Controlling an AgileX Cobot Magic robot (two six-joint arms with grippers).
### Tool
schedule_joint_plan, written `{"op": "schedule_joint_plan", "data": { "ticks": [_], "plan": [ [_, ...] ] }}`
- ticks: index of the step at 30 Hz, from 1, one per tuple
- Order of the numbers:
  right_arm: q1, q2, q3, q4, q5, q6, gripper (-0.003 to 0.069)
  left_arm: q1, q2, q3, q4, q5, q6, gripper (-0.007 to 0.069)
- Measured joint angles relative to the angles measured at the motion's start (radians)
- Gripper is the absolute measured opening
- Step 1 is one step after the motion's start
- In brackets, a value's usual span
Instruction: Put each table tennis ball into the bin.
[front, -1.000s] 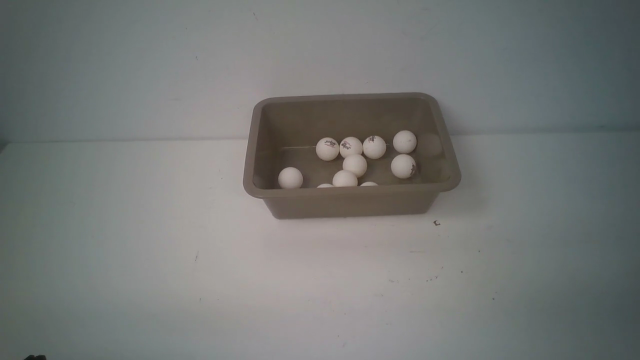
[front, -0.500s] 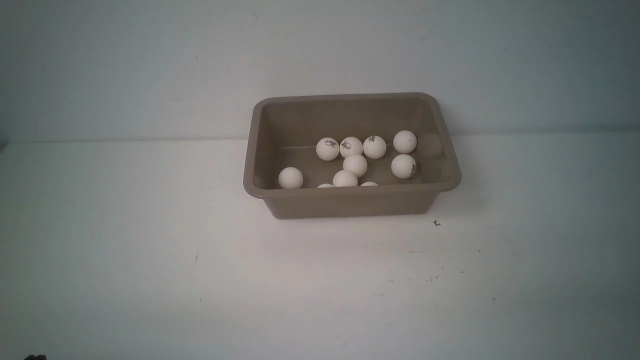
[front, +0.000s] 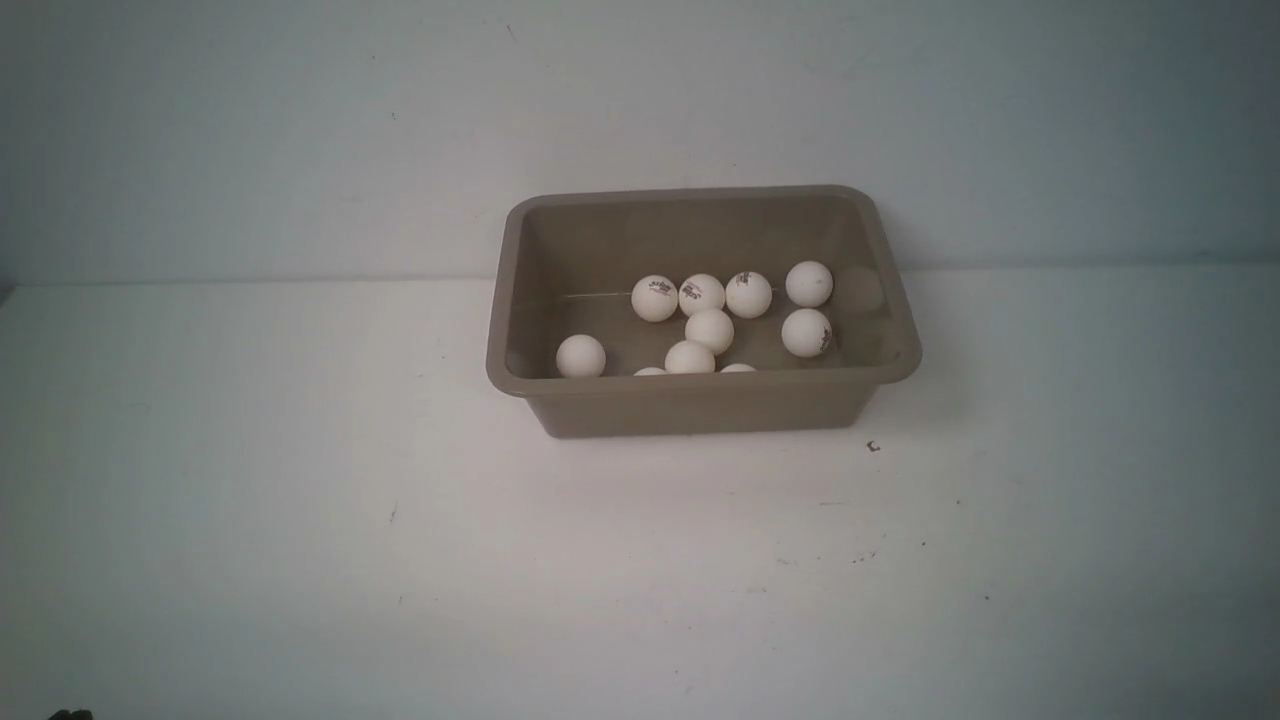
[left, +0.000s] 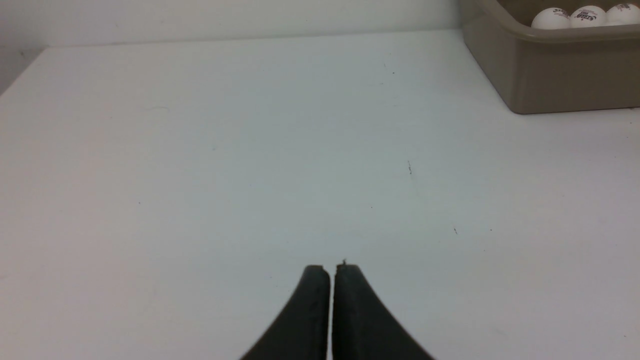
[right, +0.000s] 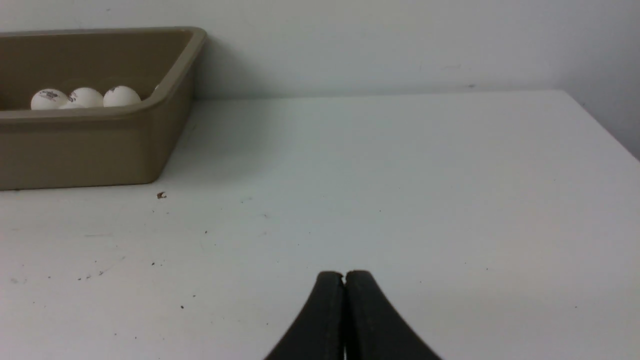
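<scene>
Left gripper (left: 332, 270) and right gripper (right: 345, 276) pressed closed, empty, low over bare table (front: 300, 520), well apart from bin (front: 700, 405). Bin at twelve o'clock, by wall. Table tennis balls (front: 710, 330) all inside: ten showing, two half hidden behind near rim. Unchanged since earlier frames.
</scene>
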Motion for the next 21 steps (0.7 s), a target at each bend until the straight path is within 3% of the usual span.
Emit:
{"op": "schedule_joint_plan", "data": {
  "ticks": [21],
  "plan": [
    [0.0,-0.016,0.003,0.009,-0.004,0.0,-0.0018,0.0,0.0,0.0,0.0,0.0,0.0,-0.0004]
  ]
}}
